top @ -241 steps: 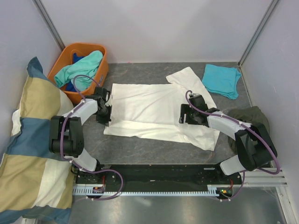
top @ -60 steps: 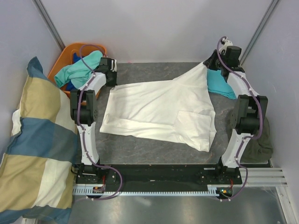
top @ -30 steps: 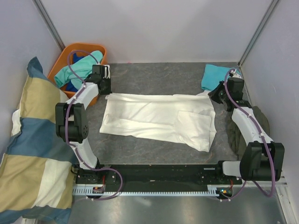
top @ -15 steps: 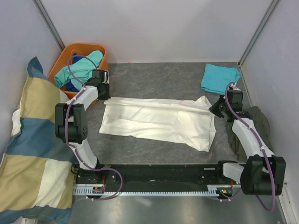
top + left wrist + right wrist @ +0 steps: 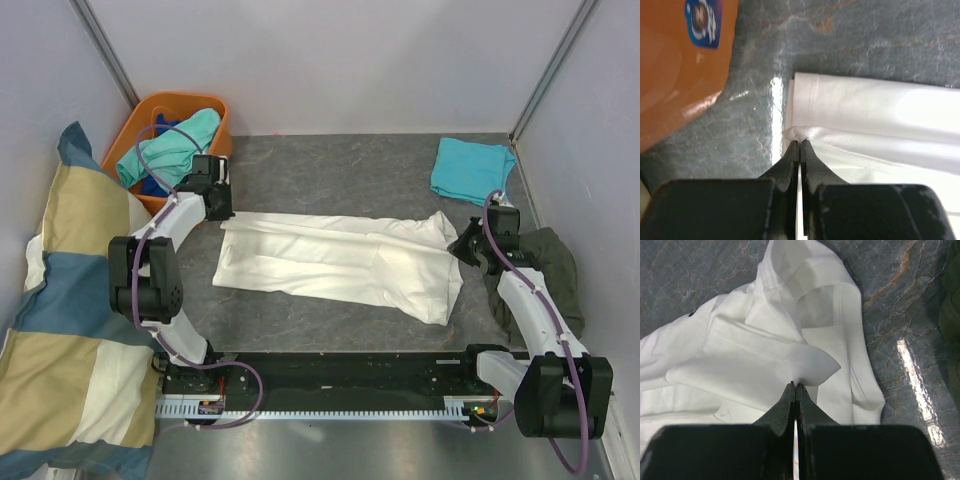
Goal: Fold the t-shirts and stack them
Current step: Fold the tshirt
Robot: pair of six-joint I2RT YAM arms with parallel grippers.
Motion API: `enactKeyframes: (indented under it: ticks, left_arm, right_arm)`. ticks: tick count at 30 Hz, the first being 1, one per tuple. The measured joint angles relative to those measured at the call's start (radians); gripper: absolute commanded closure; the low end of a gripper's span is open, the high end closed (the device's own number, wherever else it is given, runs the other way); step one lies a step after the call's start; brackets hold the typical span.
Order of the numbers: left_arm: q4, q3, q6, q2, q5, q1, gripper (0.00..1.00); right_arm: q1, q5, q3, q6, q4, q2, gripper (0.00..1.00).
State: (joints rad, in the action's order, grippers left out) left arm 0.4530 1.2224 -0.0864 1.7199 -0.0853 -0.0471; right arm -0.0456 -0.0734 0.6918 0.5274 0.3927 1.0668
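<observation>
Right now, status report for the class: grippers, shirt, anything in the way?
Left gripper shut on white shirt, left end. Right gripper shut on its right end. Shirt folded lengthwise, flat on table. Nothing on it; basket beside left gripper.

Cream-white cotton t-shirt (image 5: 340, 262): was spread flat; far edge drawn nearward, now a narrower folded band.
Left gripper (image 5: 221, 212): come back from the far side.
Right gripper (image 5: 460, 246): lowered, back likewise.
</observation>
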Motion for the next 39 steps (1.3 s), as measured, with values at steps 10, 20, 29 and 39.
enactKeyframes:
  ticks: [10,20,29,39]
  left_arm:
    - [0.034,-0.089,-0.017,-0.04,-0.02,0.0,0.92]
    - [0.079,-0.154,-0.066,-0.103,-0.087,0.002,0.74]
    - [0.075,-0.247,-0.122,-0.42,-0.097,0.002,0.0]
    - [-0.177,-0.333,-0.135,-0.644,0.097,-0.018,0.0]
  right_arm:
    - [0.0,-0.005,-0.02,-0.003,0.025,-0.014,0.75]
    - [0.0,0.017,-0.024,-0.016,0.101,-0.095,0.53]
    - [0.0,0.042,-0.014,-0.023,0.072,-0.05,0.5]
    - [0.0,0.038,0.053,-0.018,-0.014,0.064,0.48]
